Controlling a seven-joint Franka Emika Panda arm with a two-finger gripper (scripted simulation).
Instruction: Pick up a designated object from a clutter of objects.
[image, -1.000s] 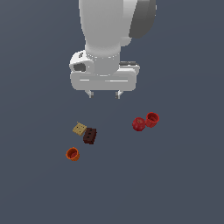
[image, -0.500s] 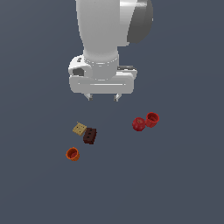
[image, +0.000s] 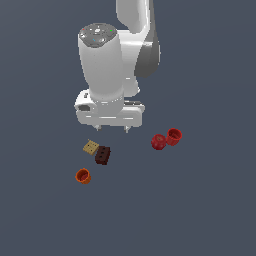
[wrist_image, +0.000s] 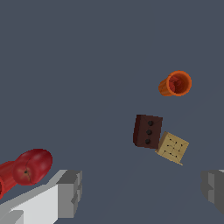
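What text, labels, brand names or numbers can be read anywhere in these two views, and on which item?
None. The dark brown boxy block shows only three dark dots, the flat tan square cracker only a grid of dots, and the small orange cup, red cup, red round fruit and white gripper carry no markings.

Dark slate-blue floor (image: 210, 210), plain and unpatterned. Glossy white arm (image: 102, 65) with a darker grey joint and small green and blue specks on its round cap. White gripper (image: 113, 128) with grey fingertips (wrist_image: 70, 192). Dark chocolate-brown block (image: 103, 155) marked with a row of three darker dots. Tan square cracker (image: 91, 147) with a grid of small dark pinholes. Bright orange cup (image: 83, 176), redder and shaded inside. Red cup (image: 174, 136). Deep red apple-like ball (image: 158, 142) with a small pale mark at its stem end.
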